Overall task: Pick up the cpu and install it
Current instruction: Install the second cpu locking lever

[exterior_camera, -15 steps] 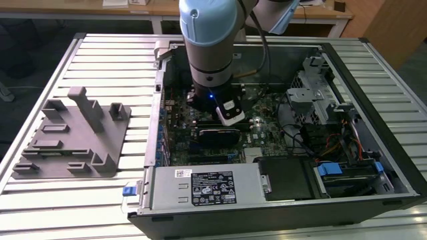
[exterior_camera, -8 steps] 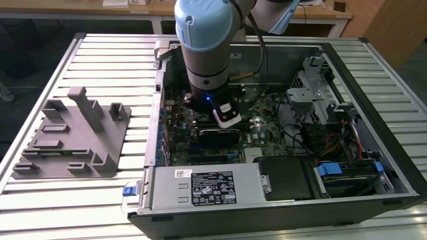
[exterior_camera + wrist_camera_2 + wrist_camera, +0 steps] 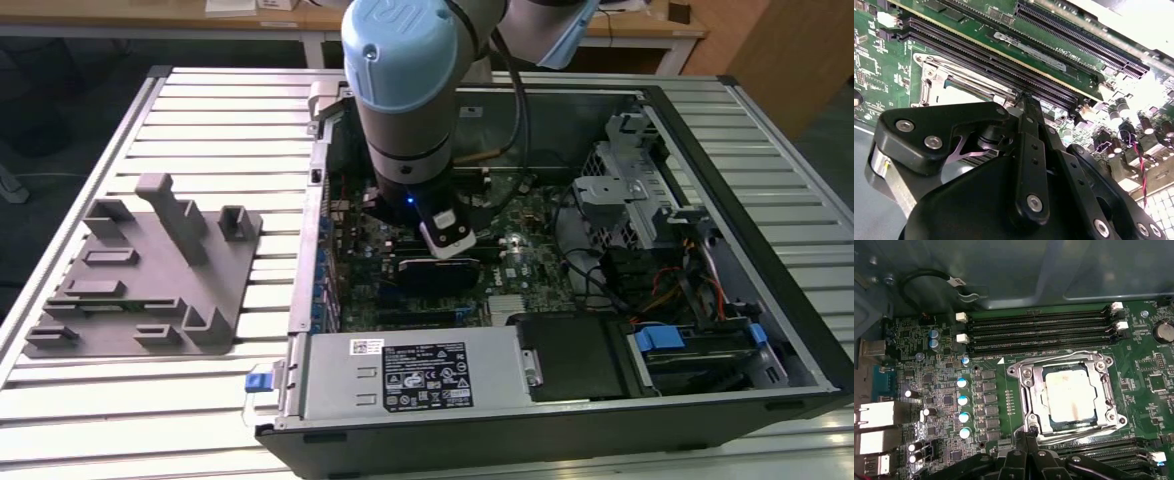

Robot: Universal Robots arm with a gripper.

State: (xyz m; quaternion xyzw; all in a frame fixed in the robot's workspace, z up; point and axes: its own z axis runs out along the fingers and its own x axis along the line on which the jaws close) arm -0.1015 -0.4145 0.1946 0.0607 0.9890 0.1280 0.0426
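A: Where's the cpu [image 3: 1070, 392]?
B: Seated in the socket frame [image 3: 1066, 390] on the motherboard [image 3: 944, 390], below the memory slots [image 3: 1039, 330] in the first wrist view.
A: And the pincer [image 3: 1030, 432]?
B: Empty, hanging just above the socket's edge inside the computer case [image 3: 747, 180] on the worktop [image 3: 200, 120]; its fingers look closed together

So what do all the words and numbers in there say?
Most can't be read.
Label on the grey metal box: print too small to read.
White lettering on the green board: BATTERY in one place, mostly too small otherwise.
Tag on the black cable: too small.
The cpu: no writing I can make out.
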